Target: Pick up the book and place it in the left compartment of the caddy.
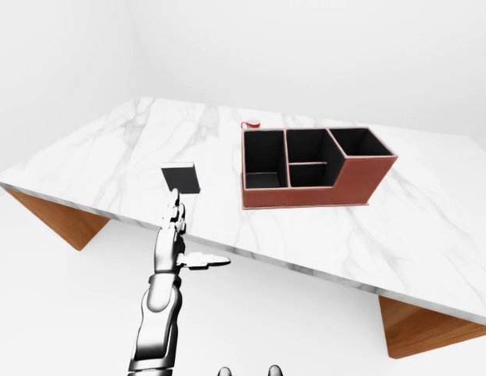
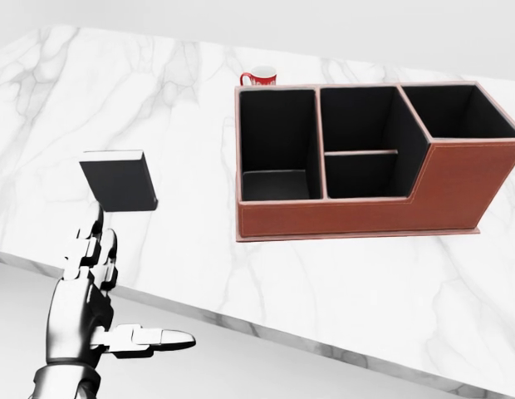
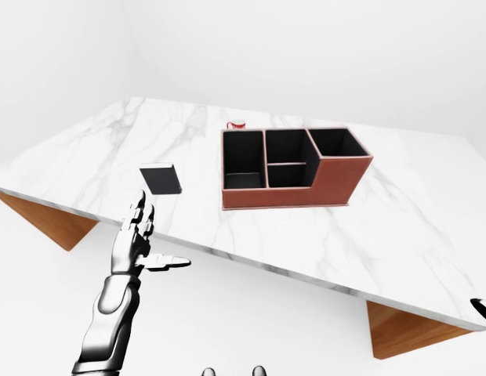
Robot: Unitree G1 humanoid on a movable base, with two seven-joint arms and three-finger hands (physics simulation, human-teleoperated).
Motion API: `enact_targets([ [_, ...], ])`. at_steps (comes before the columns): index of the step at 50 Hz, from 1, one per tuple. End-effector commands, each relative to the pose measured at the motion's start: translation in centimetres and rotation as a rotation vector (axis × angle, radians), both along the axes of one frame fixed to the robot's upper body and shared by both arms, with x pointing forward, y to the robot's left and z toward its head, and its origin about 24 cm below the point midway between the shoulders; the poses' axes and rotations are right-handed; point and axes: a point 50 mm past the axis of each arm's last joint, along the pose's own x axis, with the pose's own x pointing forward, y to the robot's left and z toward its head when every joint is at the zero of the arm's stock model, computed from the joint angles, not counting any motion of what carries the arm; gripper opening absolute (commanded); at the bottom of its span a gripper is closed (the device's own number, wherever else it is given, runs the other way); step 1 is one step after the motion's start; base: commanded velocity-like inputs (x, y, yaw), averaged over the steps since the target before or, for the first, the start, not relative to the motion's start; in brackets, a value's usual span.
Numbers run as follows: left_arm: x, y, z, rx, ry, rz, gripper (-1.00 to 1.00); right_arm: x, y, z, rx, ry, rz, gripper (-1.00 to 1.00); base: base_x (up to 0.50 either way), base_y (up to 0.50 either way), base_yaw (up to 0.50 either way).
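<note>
A black book (image 2: 119, 180) stands upright on the white marble table (image 2: 340, 283), near the table's lower edge at the left of the head view. The red-brown caddy (image 2: 365, 218) with black insides stands to its right. The caddy's left compartment (image 2: 277, 141) is tall and holds nothing. My left hand (image 2: 108, 278) is open, fingers pointing up and thumb out to the right. It hovers just below the book at the table's edge and does not touch it. A dark sliver (image 3: 483, 310) at the right edge of the right-eye view cannot be made out as my right hand.
A red and white mug (image 2: 259, 77) stands just behind the caddy's upper left corner. The table rests on wooden supports (image 1: 59, 219) at both ends. White floor and walls surround it.
</note>
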Motion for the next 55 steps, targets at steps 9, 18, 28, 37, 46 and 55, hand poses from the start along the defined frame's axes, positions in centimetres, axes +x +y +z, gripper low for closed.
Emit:
enact_targets([
  [9,0.08,-0.01,-0.06,0.000,0.003,0.000,1.00,0.10,-0.06,-0.11,0.005,0.002,-0.002,1.00,0.26,0.09,0.00],
  [18,0.18,0.03,-0.42,0.002,0.019,-0.001,1.00,0.03,0.08,0.06,-0.003,-0.001,0.002,1.00,0.19,0.06,0.00],
  [28,0.20,0.05,-0.47,0.000,0.021,-0.001,1.00,0.06,0.06,0.04,-0.002,-0.001,0.002,1.00,0.14,0.05,0.00],
  [37,-0.06,-0.06,0.01,0.003,-0.001,-0.003,1.00,0.13,0.04,-0.01,-0.001,0.000,0.003,1.00,0.14,0.04,0.00],
  [46,0.10,-0.03,-0.30,0.002,0.013,-0.003,1.00,0.17,0.02,-0.08,0.001,0.003,0.002,1.00,0.15,0.04,0.00],
  [55,0.05,-0.06,-0.13,0.003,0.006,-0.002,1.00,0.14,0.02,-0.04,0.000,0.004,0.001,1.00,0.15,0.03,0.00],
])
